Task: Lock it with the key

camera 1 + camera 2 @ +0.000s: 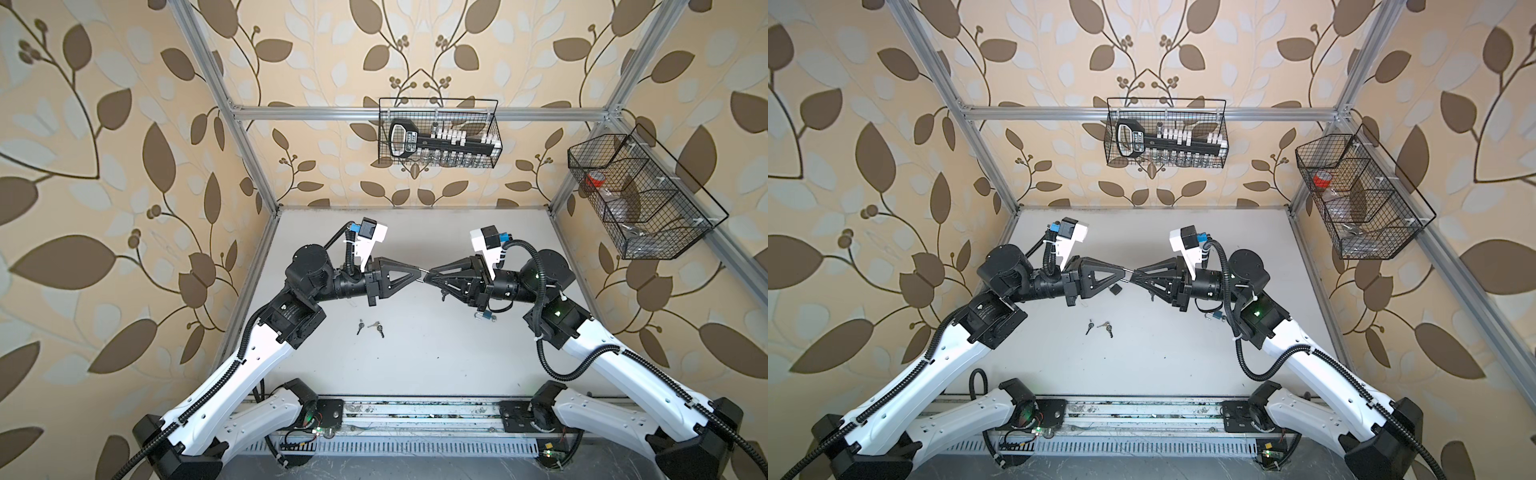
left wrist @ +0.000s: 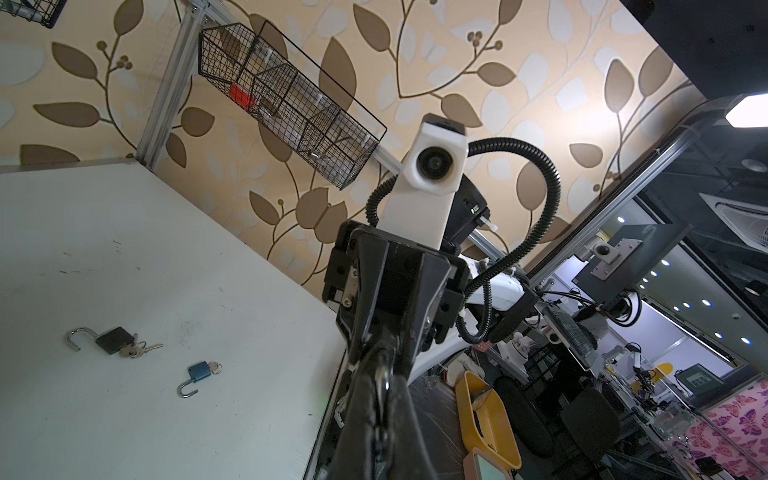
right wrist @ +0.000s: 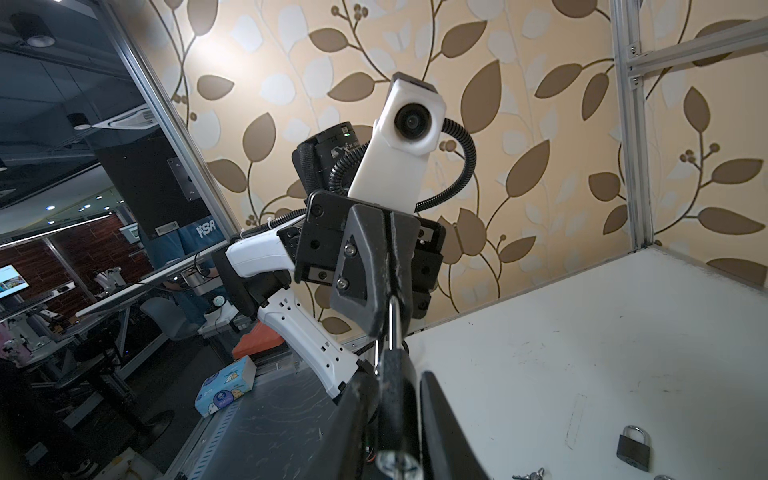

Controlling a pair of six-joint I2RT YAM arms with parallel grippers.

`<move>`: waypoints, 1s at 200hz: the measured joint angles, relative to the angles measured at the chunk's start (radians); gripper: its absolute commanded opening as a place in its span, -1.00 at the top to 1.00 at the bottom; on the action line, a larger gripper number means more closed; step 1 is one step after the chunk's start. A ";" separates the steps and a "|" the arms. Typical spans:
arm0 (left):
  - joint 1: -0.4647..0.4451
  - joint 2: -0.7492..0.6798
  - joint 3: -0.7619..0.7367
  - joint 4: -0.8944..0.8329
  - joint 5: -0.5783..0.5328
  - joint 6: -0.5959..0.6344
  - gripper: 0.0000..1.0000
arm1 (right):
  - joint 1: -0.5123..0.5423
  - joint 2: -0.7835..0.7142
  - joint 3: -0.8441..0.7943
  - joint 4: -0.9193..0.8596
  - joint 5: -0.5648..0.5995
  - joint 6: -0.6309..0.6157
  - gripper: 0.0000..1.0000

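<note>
- Firmly closed, left gripper [image 1: 418,272] pinches the shackle of the lock [image 3: 392,320], in mid-air above the table [image 1: 415,361] centre.
- Right gripper [image 1: 432,277], at its 3 o'clock, sits narrow around the lock body; grip unclear.
- Keys [image 1: 370,327] lie at 7 o'clock, blue lock [image 1: 485,317] at 4 o'clock.

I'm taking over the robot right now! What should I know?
Left tool: shut on the shackle of the held padlock, up in the air.
Right tool: fingers either side of its black body; firm grip unclear.
On the table: open black padlock with keys, open blue padlock with key, shut dark padlock, loose keys.
Done: one padlock lifted between both tools.
To do: locking it; whether its shackle is clicked in can't be seen.
</note>
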State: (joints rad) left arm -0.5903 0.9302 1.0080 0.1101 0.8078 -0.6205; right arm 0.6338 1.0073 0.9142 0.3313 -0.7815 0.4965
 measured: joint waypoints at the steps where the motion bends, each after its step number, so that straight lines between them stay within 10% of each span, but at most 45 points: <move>1: 0.000 0.000 0.000 0.000 0.000 0.000 1.00 | 0.000 0.000 -0.001 0.001 0.000 0.002 0.42; 200: -0.006 -0.007 0.025 -0.074 -0.008 0.080 1.00 | -0.001 -0.001 -0.035 0.074 -0.046 0.166 1.00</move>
State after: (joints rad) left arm -0.5961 0.9230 1.0332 0.0364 0.8001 -0.5400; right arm 0.6327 1.0061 0.8787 0.4049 -0.8272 0.6621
